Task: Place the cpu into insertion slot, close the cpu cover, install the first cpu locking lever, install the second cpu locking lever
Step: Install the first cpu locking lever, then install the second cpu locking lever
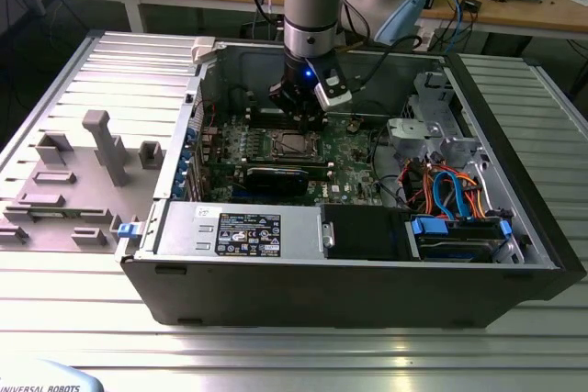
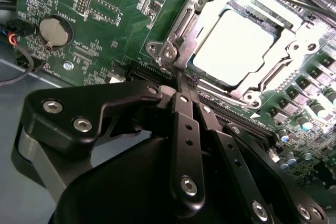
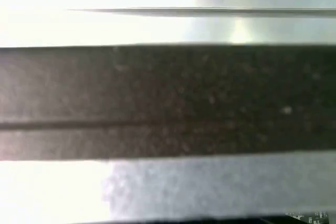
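While the gripper [image 2: 181,85] hangs with its fingers pressed together at the corner of the insertion slot [image 2: 173,45], the cpu [image 2: 233,45] already lies flat inside that slot, with the cpu cover [image 2: 283,51] folded down around it. Closed fingertips probably serve to push a thin locking lever [image 2: 181,24] beside the slot, though contact cannot be confirmed. Seen from the exterior view, the gripper [image 1: 301,117] sits just above the slot [image 1: 292,142] inside the computer case [image 1: 367,282].
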Controlling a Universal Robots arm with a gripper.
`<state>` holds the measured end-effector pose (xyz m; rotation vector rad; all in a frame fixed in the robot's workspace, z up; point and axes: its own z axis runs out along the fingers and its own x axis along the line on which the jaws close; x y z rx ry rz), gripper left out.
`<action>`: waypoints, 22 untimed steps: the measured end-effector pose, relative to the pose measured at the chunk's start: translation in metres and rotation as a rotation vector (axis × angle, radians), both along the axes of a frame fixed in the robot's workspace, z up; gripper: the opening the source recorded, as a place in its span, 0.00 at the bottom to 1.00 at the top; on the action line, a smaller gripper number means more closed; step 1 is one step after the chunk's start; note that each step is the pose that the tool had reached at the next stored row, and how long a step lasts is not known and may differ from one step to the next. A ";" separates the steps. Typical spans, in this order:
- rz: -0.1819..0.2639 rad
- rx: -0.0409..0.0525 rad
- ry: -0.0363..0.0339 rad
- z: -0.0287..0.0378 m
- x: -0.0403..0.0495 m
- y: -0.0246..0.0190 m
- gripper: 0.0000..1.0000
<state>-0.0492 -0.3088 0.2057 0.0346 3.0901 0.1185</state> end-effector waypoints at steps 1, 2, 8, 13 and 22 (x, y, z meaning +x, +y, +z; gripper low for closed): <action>0.000 -0.0005 0.0002 0.0002 0.0000 -0.0007 0.11; 0.000 -0.0004 0.0002 0.0001 0.0000 -0.0017 0.11; 0.000 -0.0003 0.0001 0.0000 0.0000 -0.0034 0.11; 0.000 -0.0003 0.0001 0.0000 0.0000 -0.0035 0.11; 0.000 -0.0003 0.0001 0.0093 0.0000 -0.0036 0.11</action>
